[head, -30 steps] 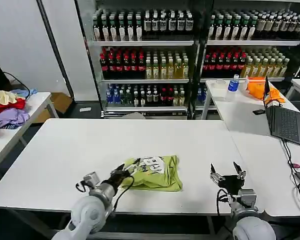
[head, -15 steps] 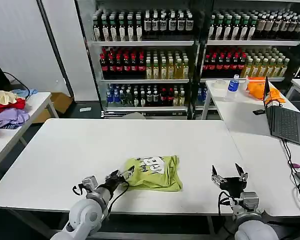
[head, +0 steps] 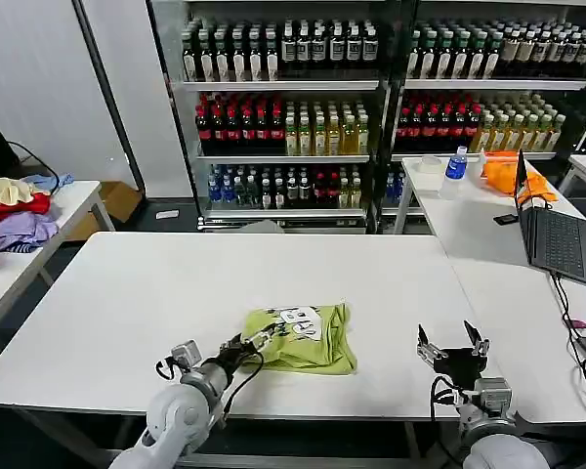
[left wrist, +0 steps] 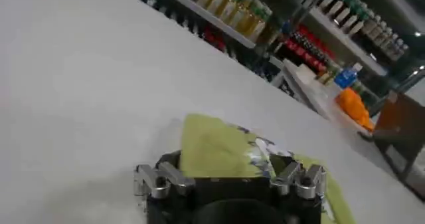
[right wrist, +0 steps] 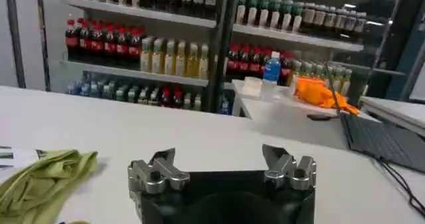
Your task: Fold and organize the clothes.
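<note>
Left gripper (head: pixel 257 342) low over near part of white table (head: pixel 127 293), fingers spread, tips just beside near-left edge of T-shirt (head: pixel 303 338); contact unclear. Right gripper (head: pixel 452 342) near front edge on right, fingers spread wide, holding nothing, well apart from shirt. Lime T-shirt lies folded, slightly rumpled, printed graphic up, near front-centre of table. Farther right: laptop (head: pixel 557 239), orange cloth (head: pixel 508 174). Far left: garment pile (head: pixel 15 210). Behind: bottle shelves (head: pixel 371 107).

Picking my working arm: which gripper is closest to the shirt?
The left gripper, at the lime T-shirt's near-left edge; the right gripper hangs open, well clear.
</note>
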### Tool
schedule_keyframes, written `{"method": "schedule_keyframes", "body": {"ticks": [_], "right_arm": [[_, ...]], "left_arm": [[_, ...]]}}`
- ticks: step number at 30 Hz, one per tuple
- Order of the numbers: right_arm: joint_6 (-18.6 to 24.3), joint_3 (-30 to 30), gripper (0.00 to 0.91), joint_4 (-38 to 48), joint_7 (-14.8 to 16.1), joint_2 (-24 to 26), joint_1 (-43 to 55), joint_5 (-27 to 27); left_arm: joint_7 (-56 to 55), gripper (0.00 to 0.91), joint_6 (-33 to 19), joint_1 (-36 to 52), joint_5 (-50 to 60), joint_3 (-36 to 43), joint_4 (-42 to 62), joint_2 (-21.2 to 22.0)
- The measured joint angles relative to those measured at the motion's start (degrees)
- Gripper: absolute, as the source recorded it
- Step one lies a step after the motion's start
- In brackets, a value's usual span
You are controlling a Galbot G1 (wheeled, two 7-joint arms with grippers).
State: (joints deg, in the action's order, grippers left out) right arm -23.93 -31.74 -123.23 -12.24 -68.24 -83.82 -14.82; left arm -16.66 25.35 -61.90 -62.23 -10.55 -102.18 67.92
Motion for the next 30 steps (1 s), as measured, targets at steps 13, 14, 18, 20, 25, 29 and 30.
{"method": "schedule_keyframes", "body": {"ticks": [13, 14, 18, 20, 25, 29, 30], "right_arm": [[-0.05, -0.31, 0.907, -0.16, 0.04, -0.05, -0.08, 0.0], [-0.06, -0.32, 0.907, -0.17, 0.04, -0.05, -0.06, -0.01], [-0.16, -0.36, 0.907, -0.16, 0.04, -0.11, -0.02, -0.02], [-0.2, -0.41, 0.907, -0.18, 0.04, -0.14, -0.01, -0.02], [-0.3, -0.68, 0.907, -0.21, 0.05, -0.16, 0.0, -0.09], [-0.32, -0.92, 0.907, -0.21, 0.05, -0.16, 0.13, -0.22], [-0.32, -1.0, 0.907, -0.21, 0.07, -0.15, 0.21, -0.29]], "left_arm": [[0.14, 0.06, -1.54, 0.71, -7.51, -1.61, 2.99, 2.96], [0.14, 0.05, -1.64, 0.67, -8.02, -1.79, 3.13, 3.22], [0.02, 0.06, -2.0, 0.55, -9.92, -2.36, 3.41, 4.22], [0.01, 0.05, -2.17, 0.57, -10.75, -2.78, 3.44, 4.67], [0.11, 0.05, -2.54, 0.59, -12.94, -4.06, 3.2, 5.62], [0.0, 0.05, -2.46, 0.37, -14.45, -5.46, 2.5, 5.65], [-0.03, 0.04, -2.39, 0.25, -14.89, -6.02, 2.22, 5.52]]}}
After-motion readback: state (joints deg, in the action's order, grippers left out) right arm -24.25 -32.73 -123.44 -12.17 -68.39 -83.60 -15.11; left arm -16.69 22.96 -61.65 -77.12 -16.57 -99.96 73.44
